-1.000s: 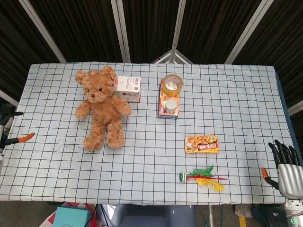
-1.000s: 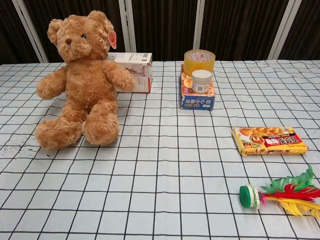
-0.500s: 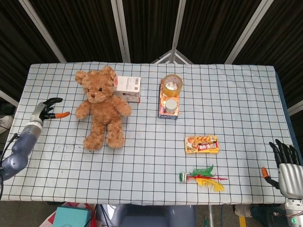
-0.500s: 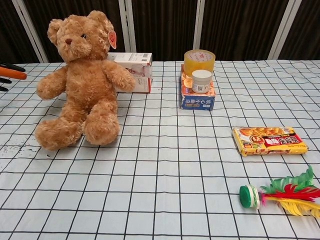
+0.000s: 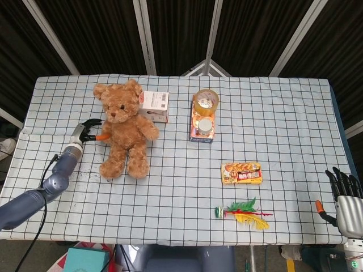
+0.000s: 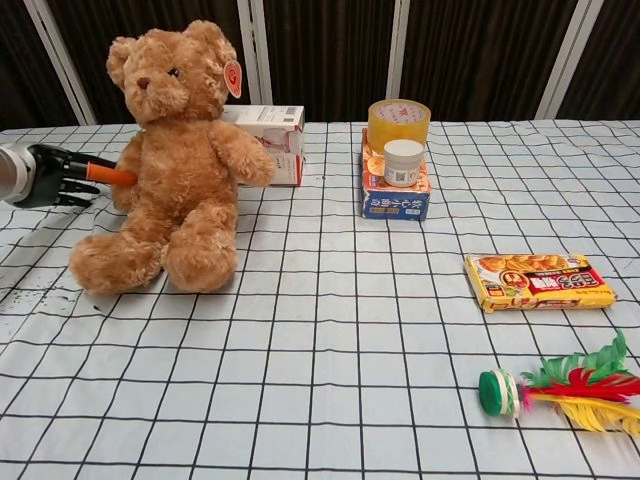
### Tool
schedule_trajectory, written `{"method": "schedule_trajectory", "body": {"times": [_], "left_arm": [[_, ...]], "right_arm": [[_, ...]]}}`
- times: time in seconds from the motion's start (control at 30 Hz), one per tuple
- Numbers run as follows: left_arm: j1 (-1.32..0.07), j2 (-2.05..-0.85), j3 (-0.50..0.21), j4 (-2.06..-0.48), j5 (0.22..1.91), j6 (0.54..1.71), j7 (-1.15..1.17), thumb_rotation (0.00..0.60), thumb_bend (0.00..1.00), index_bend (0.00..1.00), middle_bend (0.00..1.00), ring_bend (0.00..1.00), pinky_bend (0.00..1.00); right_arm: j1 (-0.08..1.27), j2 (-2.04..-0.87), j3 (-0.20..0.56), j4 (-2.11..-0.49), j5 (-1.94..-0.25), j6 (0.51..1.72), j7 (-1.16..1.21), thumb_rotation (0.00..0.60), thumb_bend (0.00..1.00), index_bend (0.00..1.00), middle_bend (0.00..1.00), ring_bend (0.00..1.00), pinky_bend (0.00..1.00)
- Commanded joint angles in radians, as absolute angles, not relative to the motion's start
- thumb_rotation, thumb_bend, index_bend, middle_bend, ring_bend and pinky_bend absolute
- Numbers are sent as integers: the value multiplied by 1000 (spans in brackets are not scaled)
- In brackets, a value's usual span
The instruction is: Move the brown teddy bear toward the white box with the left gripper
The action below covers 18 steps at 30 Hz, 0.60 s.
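The brown teddy bear (image 5: 125, 133) (image 6: 180, 170) sits upright at the table's left, its far side close against the white box (image 5: 154, 105) (image 6: 268, 135). My left hand (image 5: 88, 131) (image 6: 60, 172) reaches in from the left with its fingers spread. Its orange-tipped thumb touches the bear's near arm, and it holds nothing. My right hand (image 5: 346, 201) hangs off the table's front right corner, fingers apart and empty; only the head view shows it.
A yellow tape roll (image 5: 205, 101) (image 6: 398, 120) and a small white jar (image 6: 403, 162) stand on a blue box (image 6: 394, 200) at mid-table. A snack packet (image 5: 241, 173) (image 6: 538, 281) and a feather shuttlecock (image 5: 244, 212) (image 6: 560, 388) lie to the front right.
My left hand has come in from the table's left edge to the bear's arm. The bear has shifted slightly right toward the white box. The right hand barely moved.
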State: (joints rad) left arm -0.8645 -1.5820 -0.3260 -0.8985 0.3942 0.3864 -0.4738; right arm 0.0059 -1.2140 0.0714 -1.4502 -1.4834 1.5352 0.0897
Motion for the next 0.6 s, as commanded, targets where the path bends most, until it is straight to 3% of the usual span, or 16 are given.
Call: {"method": "schedule_trajectory", "body": {"times": [0.03,0.4,0.6], "left_arm": [[-868,-1594,-339,-915,402,427,-460,600,248,281,243,0,31],[-824,-1598,-382,-985,430,553,-440,600,304,327,284,0,32],[-801,-1584,-416,-1010,493,545,-459,600,202,283,227,0,31]], "right_arm": [[5,-1214,71,-1450,-1484,1537,91,600,367,107,65,87,0],[5,-1214,70,-1452,-1486,1536,90,600,367,108,65,87,0],[9,-1215,71,-1453,-1483,1528,85,600,367,124,65,87,0]]}}
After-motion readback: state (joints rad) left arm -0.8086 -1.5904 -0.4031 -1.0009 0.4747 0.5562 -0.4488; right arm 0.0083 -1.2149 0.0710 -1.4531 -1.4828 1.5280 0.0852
